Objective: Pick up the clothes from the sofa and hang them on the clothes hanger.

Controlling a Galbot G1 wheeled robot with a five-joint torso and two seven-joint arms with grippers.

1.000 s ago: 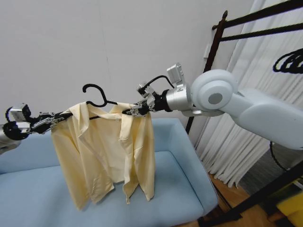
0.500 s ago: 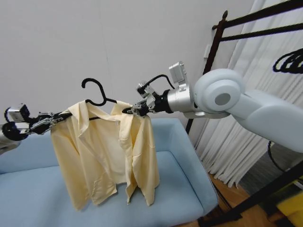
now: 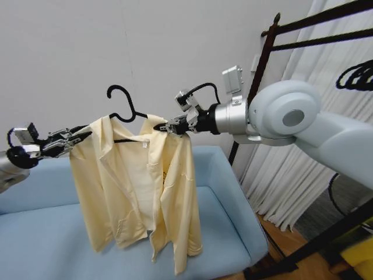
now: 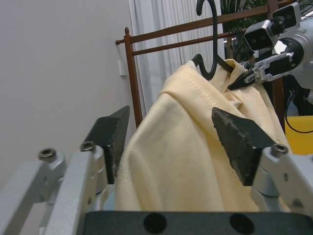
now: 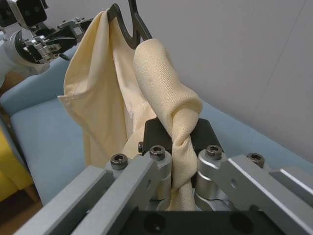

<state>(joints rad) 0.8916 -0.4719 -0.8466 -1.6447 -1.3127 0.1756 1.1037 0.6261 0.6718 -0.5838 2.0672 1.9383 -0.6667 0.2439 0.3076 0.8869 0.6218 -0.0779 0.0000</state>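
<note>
A pale yellow shirt (image 3: 134,192) hangs on a black hanger (image 3: 127,140) held up in the air over the sofa. My right gripper (image 3: 166,125) is shut on a twisted bunch of the shirt's shoulder (image 5: 161,88) at one end of the hanger. My left gripper (image 3: 78,135) stands open at the other shoulder; in the left wrist view the shirt (image 4: 186,161) lies between and beyond its spread fingers (image 4: 239,142). The hanger hook (image 4: 215,39) points upward. The dark wooden clothes rack (image 3: 265,52) stands to the right.
A light blue sofa (image 3: 35,245) lies below the shirt. White curtains (image 3: 291,192) hang behind the rack, whose rails (image 3: 326,23) cross the upper right. A white wall is behind. Wooden floor shows at the lower right.
The right gripper has lifted the hanger and shirt up and to the right. The left gripper's fingers have spread at the shoulder. The shirt's hem now hangs lower.
</note>
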